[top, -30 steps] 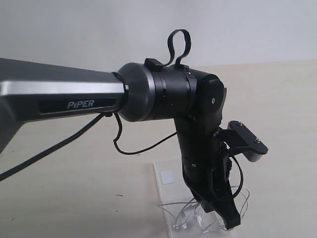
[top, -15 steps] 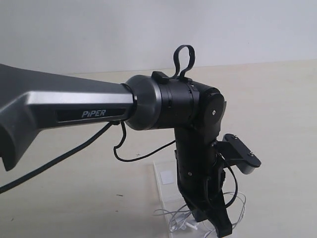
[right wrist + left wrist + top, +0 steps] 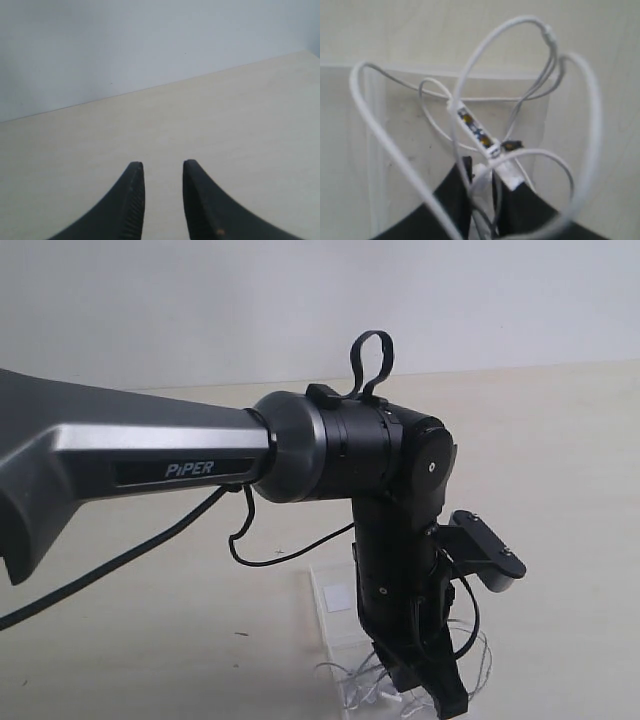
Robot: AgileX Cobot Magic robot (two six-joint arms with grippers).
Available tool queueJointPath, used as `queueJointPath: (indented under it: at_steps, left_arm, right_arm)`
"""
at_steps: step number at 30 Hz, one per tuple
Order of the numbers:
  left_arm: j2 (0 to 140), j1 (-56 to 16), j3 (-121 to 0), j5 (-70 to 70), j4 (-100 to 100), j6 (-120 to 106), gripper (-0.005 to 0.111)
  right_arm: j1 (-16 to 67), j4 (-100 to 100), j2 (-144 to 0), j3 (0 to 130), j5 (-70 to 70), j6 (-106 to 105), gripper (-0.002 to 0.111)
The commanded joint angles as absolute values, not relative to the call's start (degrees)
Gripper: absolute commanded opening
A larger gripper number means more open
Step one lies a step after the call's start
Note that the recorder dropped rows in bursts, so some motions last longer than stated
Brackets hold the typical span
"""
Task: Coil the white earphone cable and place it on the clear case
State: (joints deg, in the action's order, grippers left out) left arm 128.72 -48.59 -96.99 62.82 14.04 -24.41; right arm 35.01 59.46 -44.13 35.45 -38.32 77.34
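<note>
Since a second ago the left arm (image 3: 150, 455) has swung a little to the left and dropped, so that its left gripper (image 3: 432, 688) now sits lower, at the bottom edge of the exterior frame; over the last half second we see almost no further change. The white earphone cable (image 3: 352, 687) has sunk with it, and its loops lie flatter than before, spread at the lower centre of the exterior frame around the gripper's tip.

In the left wrist view the jaws are slightly open around the cable: a strand runs through the narrow slit between the two dark fingers (image 3: 451, 200), and wide loops stand out in front of them. The inline remote (image 3: 475, 129) lies slanted just beyond the fingertips, over the clear case (image 3: 335, 632). The case rests flat on the counter (image 3: 560, 440) at the lower centre, with its white sticker (image 3: 338, 598) on the half farther from the bottom edge; the cable loops overlap the nearer half.

The right gripper (image 3: 162, 170) shows only in its own wrist view, its jaws released with a small gap and nothing between them, above bare counter.
</note>
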Motion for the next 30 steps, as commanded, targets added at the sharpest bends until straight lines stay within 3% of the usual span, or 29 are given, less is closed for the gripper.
queueJointPath:
  at_steps: [1,3,6,30]
  left_arm:
    - [128.5,-48.5,-97.2,63.3,13.7,-24.2,0.039]
    - [128.5,-48.5,-97.2,63.3,13.3,-24.2,0.051]
    - [128.5,-48.5,-97.2,63.3,11.8,-23.7,0.057]
    - [125.2,-48.5,-97.4,64.5,8.3,-22.6,0.056]
  right_arm:
    - [34.7,59.8,-44.1,35.1,-37.9,76.9,0.027]
    - [34.7,59.8,-44.1,35.1,-37.9,76.9,0.027]
    - [34.7,59.8,-44.1,35.1,-37.7,76.9,0.027]
    - [34.7,59.7,-44.1,35.1,-37.6,76.9,0.027]
